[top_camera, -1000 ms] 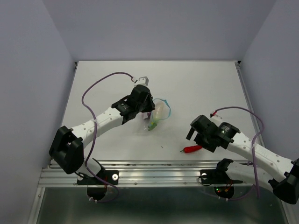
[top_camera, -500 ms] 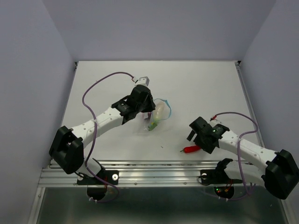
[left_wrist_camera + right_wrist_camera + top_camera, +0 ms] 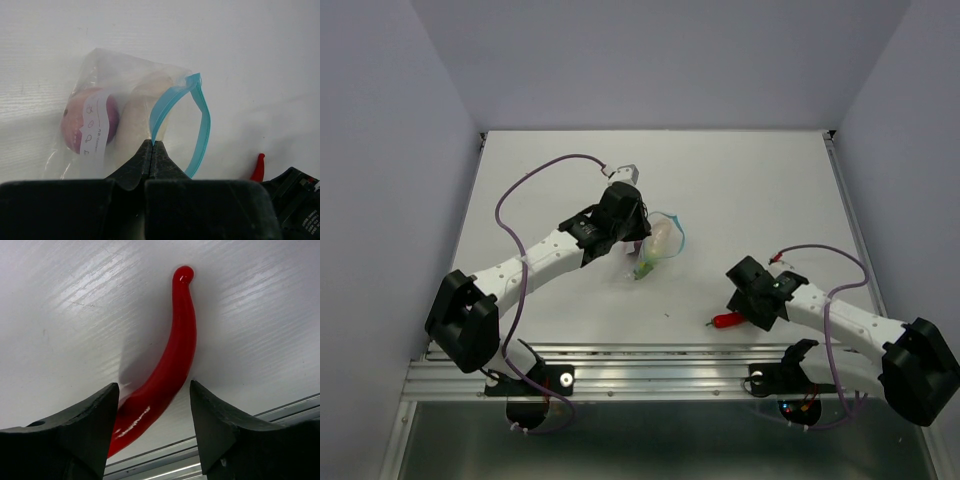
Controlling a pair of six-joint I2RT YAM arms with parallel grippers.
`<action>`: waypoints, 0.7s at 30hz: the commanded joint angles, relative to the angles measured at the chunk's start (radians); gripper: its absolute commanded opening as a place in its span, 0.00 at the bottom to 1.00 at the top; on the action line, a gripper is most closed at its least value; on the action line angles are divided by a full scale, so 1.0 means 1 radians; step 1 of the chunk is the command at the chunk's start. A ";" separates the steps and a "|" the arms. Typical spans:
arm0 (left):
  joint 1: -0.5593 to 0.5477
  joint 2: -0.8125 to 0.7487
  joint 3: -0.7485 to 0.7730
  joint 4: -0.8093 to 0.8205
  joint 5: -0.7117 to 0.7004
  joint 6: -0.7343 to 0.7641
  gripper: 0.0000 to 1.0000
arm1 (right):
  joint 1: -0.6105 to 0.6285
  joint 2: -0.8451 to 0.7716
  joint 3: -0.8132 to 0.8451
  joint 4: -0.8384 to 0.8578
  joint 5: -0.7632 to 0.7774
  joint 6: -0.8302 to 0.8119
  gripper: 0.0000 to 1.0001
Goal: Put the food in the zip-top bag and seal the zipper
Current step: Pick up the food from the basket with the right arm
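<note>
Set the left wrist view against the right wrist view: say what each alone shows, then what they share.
Left wrist only: a crinkly clear plastic bag with a round purple-red onion and white radish inside, and the left fingers pinched shut on its light-blue zipper strip. Right wrist only: open right fingers flanking most of the curved red chili. Both: that chili, only its tip in the left wrist view, and the white table.

The left arm (image 3: 535, 262) and the right arm (image 3: 845, 322) are each built of glossy white tubular links joined by chunky black motor housings (image 3: 617, 215), with a larger black shoulder block (image 3: 463, 322) near the base. A thin purple cable (image 3: 518, 196) loops loosely alongside each arm. The left gripper (image 3: 152, 146) and the right gripper (image 3: 154, 390) have matte black, wedge-shaped plastic fingers (image 3: 70, 440) with a faintly scuffed, grainy surface.
</note>
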 commanded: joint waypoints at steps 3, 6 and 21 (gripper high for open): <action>-0.001 0.008 0.047 0.000 -0.017 0.011 0.00 | -0.007 -0.011 0.004 0.021 0.025 -0.010 0.44; -0.001 0.008 0.047 0.000 -0.014 0.014 0.00 | -0.007 -0.009 0.027 0.035 0.069 -0.046 0.24; -0.001 0.020 0.055 -0.001 0.015 0.003 0.00 | -0.007 -0.048 0.211 0.747 0.032 -0.471 0.14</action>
